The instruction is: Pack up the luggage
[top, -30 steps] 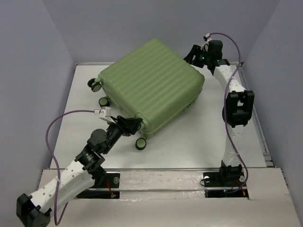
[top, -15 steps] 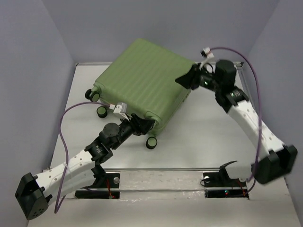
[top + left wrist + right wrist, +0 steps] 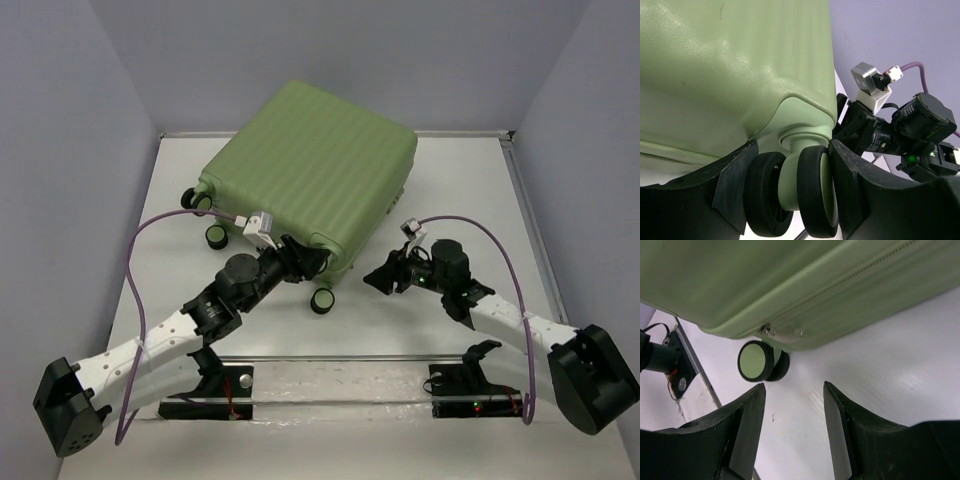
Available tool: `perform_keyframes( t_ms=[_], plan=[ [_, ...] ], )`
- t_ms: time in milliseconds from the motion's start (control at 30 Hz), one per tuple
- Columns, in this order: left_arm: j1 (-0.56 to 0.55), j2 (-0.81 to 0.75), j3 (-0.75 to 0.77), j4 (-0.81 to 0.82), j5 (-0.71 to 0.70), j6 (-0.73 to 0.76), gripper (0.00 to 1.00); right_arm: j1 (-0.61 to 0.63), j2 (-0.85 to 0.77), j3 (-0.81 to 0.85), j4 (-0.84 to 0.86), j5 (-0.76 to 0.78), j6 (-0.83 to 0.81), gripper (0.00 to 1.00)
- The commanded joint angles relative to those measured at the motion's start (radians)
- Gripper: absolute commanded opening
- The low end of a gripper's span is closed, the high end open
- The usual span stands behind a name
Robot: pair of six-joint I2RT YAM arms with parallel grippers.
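The luggage (image 3: 310, 175), a closed light-green ribbed suitcase, lies across the back of the table. My left gripper (image 3: 303, 263) is at its near corner. In the left wrist view its jaws (image 3: 792, 160) press on both sides of a black-and-green twin wheel (image 3: 812, 195) under the shell (image 3: 730, 65). My right gripper (image 3: 380, 279) hangs low over the table to the right of that corner, open and empty. In the right wrist view the open fingers (image 3: 794, 387) frame bare table. Beyond them are another wheel (image 3: 760, 361) and the zipped shell edge (image 3: 790, 280).
Three more wheels show: two at the suitcase's left end (image 3: 190, 200) (image 3: 213, 236) and one near the front corner (image 3: 322, 301). The white table (image 3: 450, 200) is walled on three sides. Both arm bases (image 3: 470, 380) sit at the near edge.
My right arm swung from the suitcase's far right corner down to the near table, its jaws narrowing. The suitcase turned slightly while my left gripper stayed at its wheel.
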Motion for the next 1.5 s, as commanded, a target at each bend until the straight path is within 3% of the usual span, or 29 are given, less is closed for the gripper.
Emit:
perform_keyframes(
  t_ms=[0,300,700,833,1033,1100,1200,1233,1333,1467],
  plan=[
    [-0.005,0.021,0.065,0.036,-0.031,0.034,0.06,0.015,0.08,0.013,0.322,-0.01,-0.057,0.56],
    [-0.005,0.056,0.074,0.037,-0.023,0.034,0.06,0.056,0.27,0.065,0.457,-0.055,-0.076,0.55],
    [-0.003,0.05,0.057,0.037,-0.009,0.014,0.06,0.075,0.361,0.09,0.549,-0.019,-0.097,0.54],
    [-0.005,0.05,0.059,0.036,-0.005,0.008,0.06,0.075,0.393,0.088,0.615,-0.032,-0.07,0.41],
    [-0.005,0.068,0.072,0.039,-0.002,0.004,0.06,0.107,0.432,0.079,0.699,-0.016,-0.047,0.1],
    [-0.005,0.076,0.077,0.042,-0.002,0.0,0.06,0.13,0.433,0.061,0.738,0.013,-0.027,0.07],
    [-0.005,0.098,0.089,0.057,0.001,-0.011,0.06,0.177,0.413,0.022,0.765,0.079,-0.001,0.07],
    [-0.005,0.105,0.094,0.06,0.003,-0.014,0.06,0.244,0.403,0.013,0.755,0.111,0.001,0.07],
    [-0.005,0.137,0.122,0.085,0.009,-0.034,0.06,0.378,0.358,-0.004,0.664,0.327,0.015,0.07],
    [-0.005,0.202,0.183,0.14,0.008,-0.071,0.06,0.649,0.317,0.019,0.554,0.646,0.05,0.07]
  ],
)
